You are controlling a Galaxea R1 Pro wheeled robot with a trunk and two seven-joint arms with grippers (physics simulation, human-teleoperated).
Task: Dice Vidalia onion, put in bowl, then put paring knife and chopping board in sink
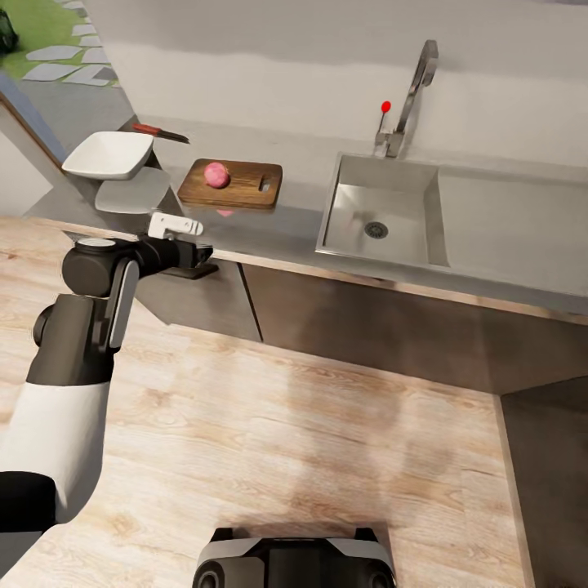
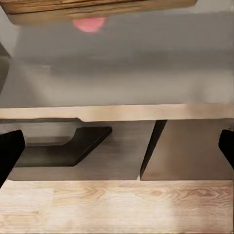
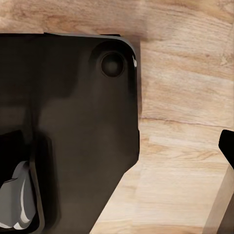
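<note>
Grey countertop (image 1: 278, 224) carried the chopping board (image 1: 245, 189) with the Vidalia onion (image 1: 216, 174) resting on it, left of the sink (image 1: 384, 214). Left gripper (image 2: 117, 146) stood apart, empty, before the counter edge. Right gripper (image 3: 146, 161) fingers were spread over the wooden floor (image 3: 185, 97).

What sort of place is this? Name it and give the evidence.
A kitchen, most likely: a steel sink with a tap set in a grey countertop, and a chopping board carrying an onion.
</note>
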